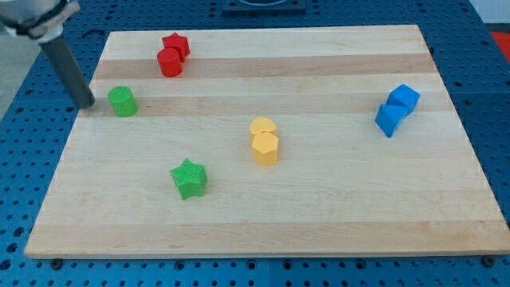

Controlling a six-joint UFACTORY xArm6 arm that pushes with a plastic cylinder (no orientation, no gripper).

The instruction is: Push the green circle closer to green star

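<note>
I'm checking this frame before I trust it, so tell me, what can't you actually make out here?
- Camera view: the arm above the rod is cut off by the view's top left corner. My tip shows, just left of the green circle.
- The red cylinder hides the red star's lower edge.
- Two yellow blocks touch; the rear one's shape is unclear.
- Two blue blocks overlap; the front one covers part of the rear.
- The green star is fully visible.

- The surface (319, 199) is pale wood with lighter and darker bands running across it.
- The green circle (123, 101) and green star (190, 178) share one bright green.
- The red star (175, 45) and red cylinder (169, 62) are bright red.
- The two yellow blocks (264, 140) are warm yellow.
- The two blue blocks (397, 108) are bright blue.
- The rod (70, 70) is dark grey.
- The base (24, 159) around the surface is blue, dotted with holes.
</note>
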